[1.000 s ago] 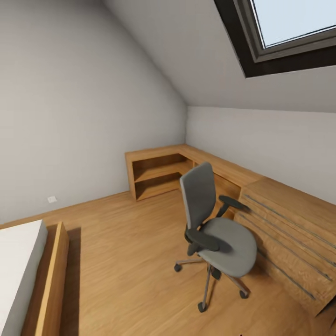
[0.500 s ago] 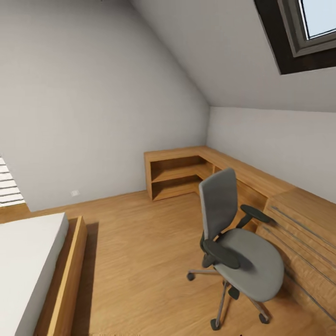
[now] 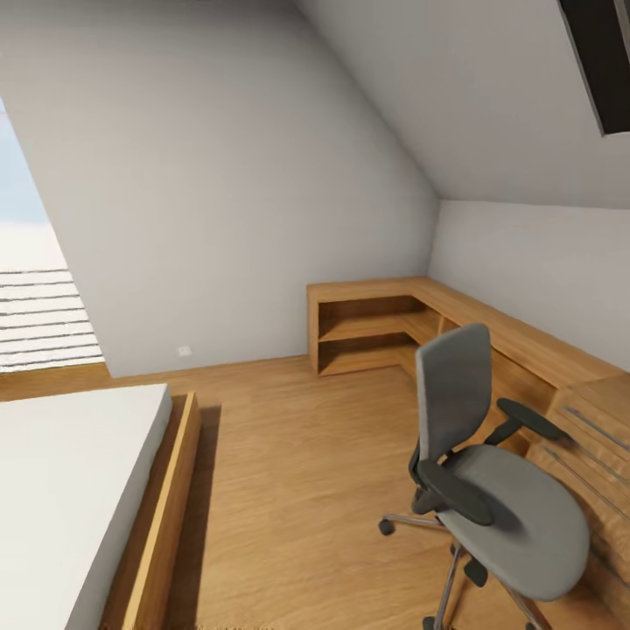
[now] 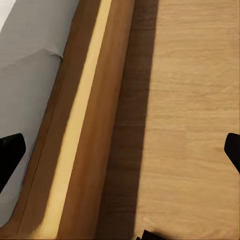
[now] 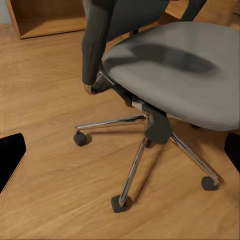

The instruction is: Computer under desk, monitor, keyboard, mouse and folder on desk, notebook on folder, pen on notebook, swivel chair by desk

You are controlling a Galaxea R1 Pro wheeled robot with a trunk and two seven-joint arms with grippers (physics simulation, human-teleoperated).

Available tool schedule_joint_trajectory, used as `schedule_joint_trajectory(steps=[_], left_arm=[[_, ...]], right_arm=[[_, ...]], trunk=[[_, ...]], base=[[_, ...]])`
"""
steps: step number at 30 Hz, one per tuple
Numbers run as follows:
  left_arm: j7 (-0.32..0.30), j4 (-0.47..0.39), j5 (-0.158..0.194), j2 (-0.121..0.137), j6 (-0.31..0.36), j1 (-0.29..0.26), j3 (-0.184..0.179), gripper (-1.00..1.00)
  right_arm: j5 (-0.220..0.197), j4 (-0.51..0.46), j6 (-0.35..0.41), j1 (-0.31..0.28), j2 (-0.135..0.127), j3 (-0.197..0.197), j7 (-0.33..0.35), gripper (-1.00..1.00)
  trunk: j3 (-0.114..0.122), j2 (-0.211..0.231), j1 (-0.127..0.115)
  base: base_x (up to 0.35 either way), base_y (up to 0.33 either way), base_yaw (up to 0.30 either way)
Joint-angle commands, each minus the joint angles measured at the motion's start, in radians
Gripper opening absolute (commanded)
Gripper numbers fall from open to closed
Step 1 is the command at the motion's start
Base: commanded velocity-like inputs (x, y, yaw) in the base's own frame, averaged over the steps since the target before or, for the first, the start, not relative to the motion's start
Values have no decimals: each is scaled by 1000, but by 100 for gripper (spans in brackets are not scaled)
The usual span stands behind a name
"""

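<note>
Transit step: you face the swivel chair (image 3: 499, 490), seat bare, bed (image 3: 70, 472) alongside. Both grippers: fingertips spread apart, grasping nothing. Next, locate the folder.

Grey swivel chair (image 3: 499, 490) upright on bedroom wood floor, empty seat, black armrests, chrome star base w/ casters

Left wrist view: plain black fingertips (image 4: 10, 152), blunt, matte. Right wrist view: same black fingertips (image 5: 11, 152), unmarked, rounded corners.
</note>
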Motion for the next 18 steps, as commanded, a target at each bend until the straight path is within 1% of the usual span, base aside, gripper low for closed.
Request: schedule_joint_trajectory(steps=[1, 10, 18], left_arm=[[9, 0, 0, 0, -1, -1, -9, 100], [8, 0, 0, -1, 0, -1, -12, 100], [8, 0, -3, -2, 0, -1, -15, 100]], right_arm=[[2, 1, -1, 0, 0, 8, -11, 100], [-1, 0, -1, 0, -2, 0, -13, 100], [-2, -2, -1, 0, 1, 3, -13, 100]], trunk=[[-1, -1, 0], [-1, -1, 0], [1, -1, 0]], base=[[0, 0, 286], [0, 0, 286], [0, 0, 285]])
